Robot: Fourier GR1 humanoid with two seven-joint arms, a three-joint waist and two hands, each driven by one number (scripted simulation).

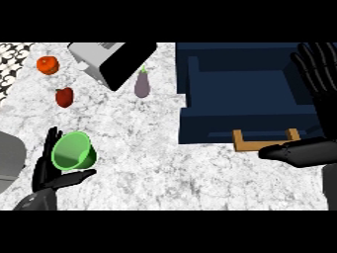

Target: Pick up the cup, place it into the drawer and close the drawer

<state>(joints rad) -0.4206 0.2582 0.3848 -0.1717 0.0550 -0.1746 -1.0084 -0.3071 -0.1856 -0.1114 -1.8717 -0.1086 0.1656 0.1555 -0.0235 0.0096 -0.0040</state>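
The cup (74,151), bright green and tipped so its open mouth faces up and toward the viewer, sits in the left hand (51,175) at the lower left of the table (163,168). That hand cradles it, open: the fingers rise along the cup's left side and the thumb lies stretched out beneath it. The drawer (236,94), a dark blue open box with a wooden handle (267,141) on its near front, lies well apart to the right and slightly farther away, so the cup has to travel rightward across the bare marble to get over it. The right hand (324,81) is the nearer one to the drawer, hanging over its right side with fingers straight and spread and the thumb stretched out near the handle; it holds nothing. I judge the carry falls to the left hand and the closing push to the right. No brand, label or writing can be read on anything
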